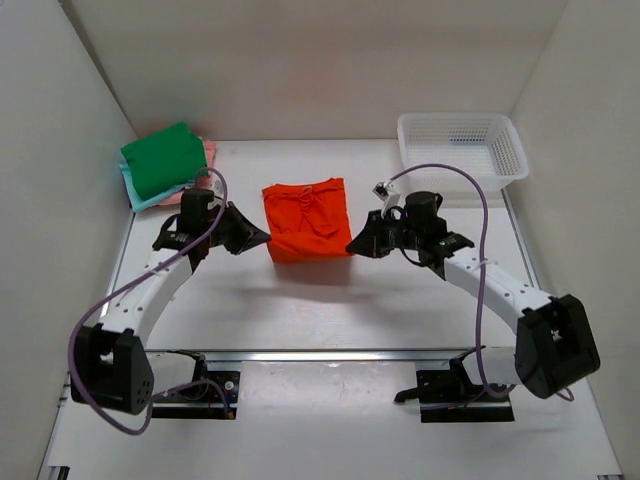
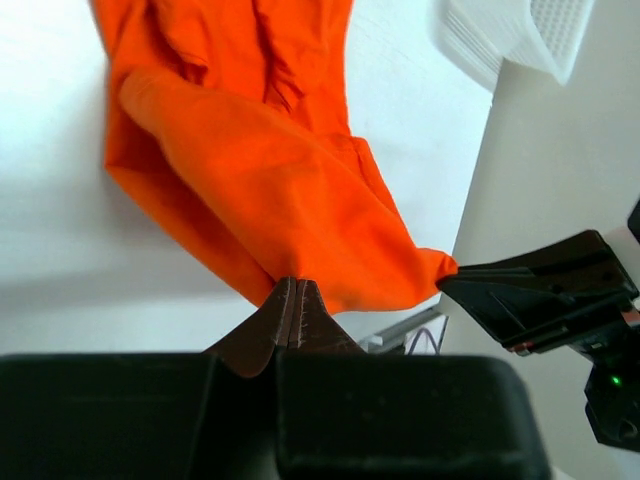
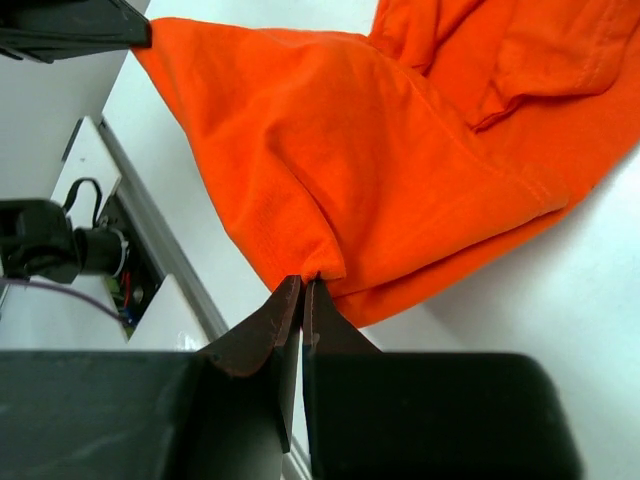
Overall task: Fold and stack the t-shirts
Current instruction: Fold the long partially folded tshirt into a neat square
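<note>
Bright, flat, diffuse light; soft shadows only.
Top view: even exposure and sharp, with faint soft shadows on the table [image 1: 320, 310] under the left arm [image 1: 150, 285] and right arm [image 1: 500, 285]. Left wrist view: the table left of the left gripper [image 2: 296, 287] clips to near white, the orange t-shirt [image 2: 300, 200] ahead of it is slightly soft, and the white basket [image 2: 510, 35] far ahead-right is blurred. Right wrist view: cloth weave is crisp just ahead of the right gripper [image 3: 302, 287], with the orange heavily saturated. Both gripper housings read black, featureless and defocused.
</note>
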You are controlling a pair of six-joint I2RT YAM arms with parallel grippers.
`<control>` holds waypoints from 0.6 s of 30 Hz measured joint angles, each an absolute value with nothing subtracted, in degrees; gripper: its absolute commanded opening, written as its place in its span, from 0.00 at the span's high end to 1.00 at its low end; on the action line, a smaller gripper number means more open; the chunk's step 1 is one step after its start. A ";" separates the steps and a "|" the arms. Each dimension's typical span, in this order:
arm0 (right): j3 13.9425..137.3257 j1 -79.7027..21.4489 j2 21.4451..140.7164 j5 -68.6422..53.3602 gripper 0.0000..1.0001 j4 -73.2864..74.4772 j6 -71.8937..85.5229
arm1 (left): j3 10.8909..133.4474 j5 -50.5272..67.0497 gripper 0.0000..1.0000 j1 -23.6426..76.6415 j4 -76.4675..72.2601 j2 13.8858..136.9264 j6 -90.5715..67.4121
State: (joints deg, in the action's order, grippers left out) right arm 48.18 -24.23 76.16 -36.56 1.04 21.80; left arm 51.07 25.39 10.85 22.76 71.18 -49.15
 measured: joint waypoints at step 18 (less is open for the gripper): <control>44.45 -25.28 68.51 -37.21 0.99 4.73 24.43 | 43.86 26.24 1.00 11.94 31.20 55.77 -52.62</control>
